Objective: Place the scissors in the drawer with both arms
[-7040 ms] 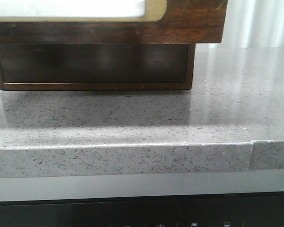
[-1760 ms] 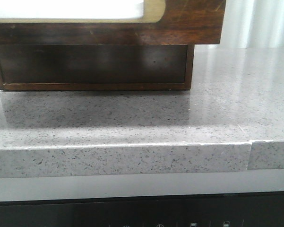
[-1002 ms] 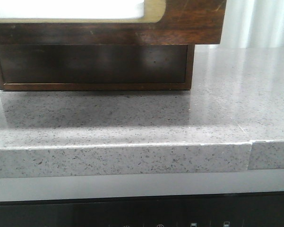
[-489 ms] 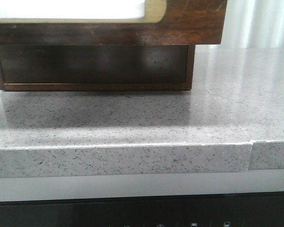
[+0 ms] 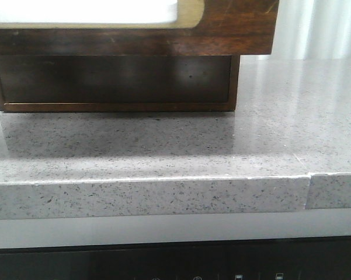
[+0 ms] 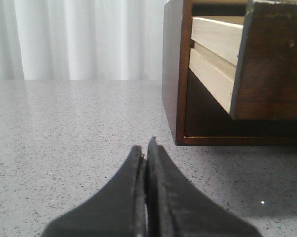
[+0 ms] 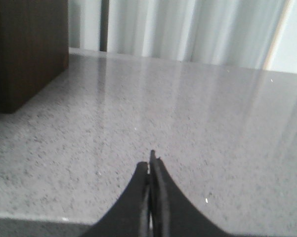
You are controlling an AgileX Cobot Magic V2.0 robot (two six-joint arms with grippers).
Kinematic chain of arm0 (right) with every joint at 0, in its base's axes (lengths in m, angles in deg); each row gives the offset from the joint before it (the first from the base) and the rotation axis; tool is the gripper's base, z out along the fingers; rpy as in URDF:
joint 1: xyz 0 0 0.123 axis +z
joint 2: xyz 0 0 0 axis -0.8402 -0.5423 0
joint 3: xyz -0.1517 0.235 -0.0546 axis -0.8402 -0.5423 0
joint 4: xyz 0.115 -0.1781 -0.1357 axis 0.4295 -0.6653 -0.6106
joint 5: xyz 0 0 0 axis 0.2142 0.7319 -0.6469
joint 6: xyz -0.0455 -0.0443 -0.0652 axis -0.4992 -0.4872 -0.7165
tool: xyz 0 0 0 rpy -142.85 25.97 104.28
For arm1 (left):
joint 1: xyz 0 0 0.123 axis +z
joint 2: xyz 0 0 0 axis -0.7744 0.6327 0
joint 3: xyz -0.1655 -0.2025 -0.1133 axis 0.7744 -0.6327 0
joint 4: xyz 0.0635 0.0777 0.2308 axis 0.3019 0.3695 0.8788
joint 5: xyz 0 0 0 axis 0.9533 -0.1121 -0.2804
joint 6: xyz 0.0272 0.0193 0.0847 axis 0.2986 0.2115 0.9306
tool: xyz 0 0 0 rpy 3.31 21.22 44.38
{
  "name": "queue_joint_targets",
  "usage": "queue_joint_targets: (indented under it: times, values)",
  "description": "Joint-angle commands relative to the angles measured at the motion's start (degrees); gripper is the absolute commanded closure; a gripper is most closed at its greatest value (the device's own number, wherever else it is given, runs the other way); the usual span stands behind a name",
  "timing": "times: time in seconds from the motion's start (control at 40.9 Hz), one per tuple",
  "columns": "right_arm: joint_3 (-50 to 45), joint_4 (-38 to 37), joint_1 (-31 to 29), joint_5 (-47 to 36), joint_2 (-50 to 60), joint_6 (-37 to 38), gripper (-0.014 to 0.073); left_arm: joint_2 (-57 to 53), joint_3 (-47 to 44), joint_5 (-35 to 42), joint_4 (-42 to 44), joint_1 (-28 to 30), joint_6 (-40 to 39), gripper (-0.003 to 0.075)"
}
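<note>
The dark brown wooden drawer (image 5: 233,29) is pulled out of its cabinet (image 5: 117,81) and juts toward me at the top of the front view, its pale inside partly showing. In the left wrist view the drawer (image 6: 272,59) hangs out of the cabinet, ahead and to one side of my left gripper (image 6: 144,148), which is shut and empty over the grey stone counter (image 6: 64,128). My right gripper (image 7: 149,165) is shut and empty over the bare counter (image 7: 197,113). The scissors are out of view. Neither gripper shows in the front view.
The speckled grey counter (image 5: 163,146) has a front edge with a seam (image 5: 309,189) near the right. White curtains (image 6: 79,39) hang behind. The cabinet's dark side (image 7: 24,49) stands beside the right gripper's view.
</note>
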Motion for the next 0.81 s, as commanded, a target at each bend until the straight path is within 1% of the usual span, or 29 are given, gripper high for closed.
queue_joint_targets:
  times: [0.0, 0.367, 0.562, 0.782]
  values:
    - [-1.51, 1.54, -0.90, -8.43, 0.94, 0.00, 0.0711, -1.05, -1.33, 4.98, 0.07, -0.01, -0.17, 0.0741]
    - [-2.00, 1.67, -0.90, -8.42, 1.22, 0.00, 0.0711, -1.05, -1.33, 4.98, 0.07, -0.01, -0.17, 0.0741]
    - [-2.00, 2.06, -0.79, -11.63, 1.22, 0.00, 0.0711, -1.05, -1.33, 4.98, 0.07, -0.01, -0.17, 0.0741]
    - [-2.00, 2.19, 1.90, -12.59, 1.28, 0.00, 0.0711, -1.05, -1.33, 4.98, 0.07, -0.01, -0.17, 0.0741]
